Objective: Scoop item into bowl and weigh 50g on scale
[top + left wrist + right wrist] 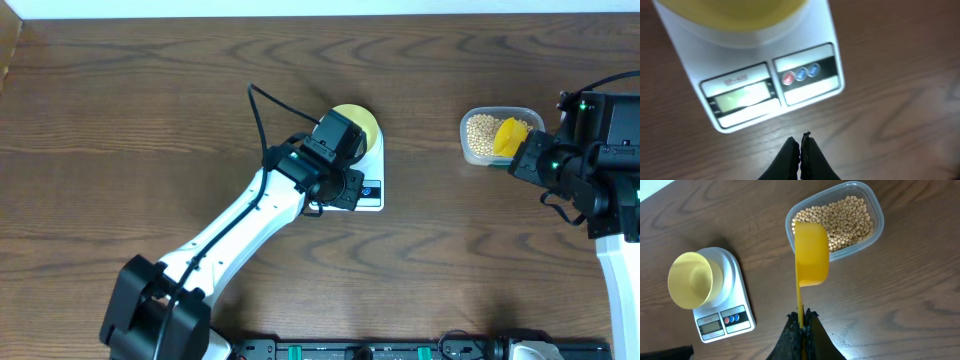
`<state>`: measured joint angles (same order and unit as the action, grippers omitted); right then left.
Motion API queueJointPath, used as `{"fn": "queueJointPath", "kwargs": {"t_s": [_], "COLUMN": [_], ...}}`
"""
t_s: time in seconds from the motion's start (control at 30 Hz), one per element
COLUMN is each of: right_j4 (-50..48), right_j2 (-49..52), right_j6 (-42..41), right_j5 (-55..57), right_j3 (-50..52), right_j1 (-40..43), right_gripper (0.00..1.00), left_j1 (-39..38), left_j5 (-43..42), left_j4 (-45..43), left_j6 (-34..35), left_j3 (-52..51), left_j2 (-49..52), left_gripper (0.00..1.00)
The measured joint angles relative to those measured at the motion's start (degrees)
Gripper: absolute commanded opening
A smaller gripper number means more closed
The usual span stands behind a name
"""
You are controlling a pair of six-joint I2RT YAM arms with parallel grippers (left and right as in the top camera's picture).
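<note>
Right claw (801,316) gripping scoop (811,255), left claw (801,139) closed

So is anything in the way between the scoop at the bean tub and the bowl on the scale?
Nothing visible. Bare table lies between the tub and the bowl; the left gripper sits off the scale's display end, outside that path.

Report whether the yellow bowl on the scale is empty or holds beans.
Empty: the bowl on the scale shows a bare yellow inside; the beans lie in the clear tub.
</note>
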<state>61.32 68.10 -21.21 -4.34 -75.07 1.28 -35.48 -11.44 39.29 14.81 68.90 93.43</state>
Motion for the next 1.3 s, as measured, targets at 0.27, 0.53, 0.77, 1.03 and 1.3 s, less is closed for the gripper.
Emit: {"fn": "queueJointPath", "kwargs": {"t_s": [0.27,0.53,0.77,1.03,1.3], "right_j4": [-0.28,-0.26,-0.28,-0.26,-0.26], "right_j2": [0.00,0.00,0.00,0.00,0.00], "right_j6": [0.92,1.11,1.11,1.11,1.11], "right_j5": [0.00,0.00,0.00,0.00,0.00], "right_j3": [0.00,0.00,0.00,0.00,0.00], "right_j1": [0.00,0.00,0.00,0.00,0.00], "right_gripper": [0.01,0.01,0.01,0.01,0.01], "left_j1": [0.02,0.00,0.02,0.00,0.02], "left_j5": [4.96,5.44,5.16,4.22,4.07], "left_j4": [-4.81,-1.33,-6.03,-16.76,-18.62], "left_j6": [0.17,0.17,0.17,0.17,0.17], "left_j3": [-1.57,-2.32,-9.05,-14.08,-14.08], "left_j2": [0.28,-0.42,-5.77,-5.86,-5.86], "left_gripper": [0.07,0.07,0.07,0.07,0.07]}}
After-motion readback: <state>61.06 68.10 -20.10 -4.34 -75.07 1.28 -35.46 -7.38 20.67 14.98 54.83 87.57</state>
